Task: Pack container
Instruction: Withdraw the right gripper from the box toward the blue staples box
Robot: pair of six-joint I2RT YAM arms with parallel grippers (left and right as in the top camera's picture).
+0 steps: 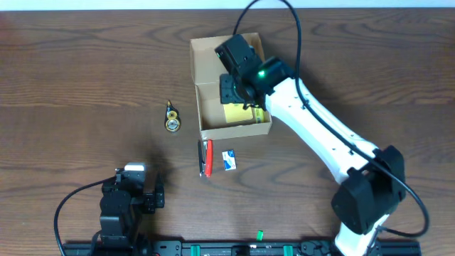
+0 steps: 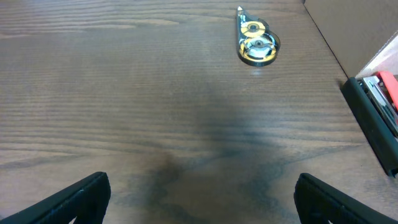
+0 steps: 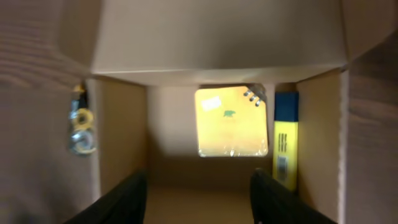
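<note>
The container [image 1: 263,129], a tan cardboard box with its flap [image 1: 210,58] folded open, sits at the table's centre back. My right gripper [image 1: 232,88] hangs just above its inside. In the right wrist view the right gripper [image 3: 199,202] is open with nothing between its dark fingers [image 3: 121,200]. On the box floor lie a yellow sticky-note pad [image 3: 231,121] and a yellow-and-blue stick [image 3: 286,146] against the right wall. My left gripper [image 2: 202,199] stands wide open low over bare table near the front left.
A yellow correction-tape dispenser [image 1: 171,118] lies left of the box. A black-and-red tool [image 1: 205,157] and a small blue-and-white item [image 1: 229,160] lie in front of it. A tiny green piece [image 1: 259,233] sits by the front edge.
</note>
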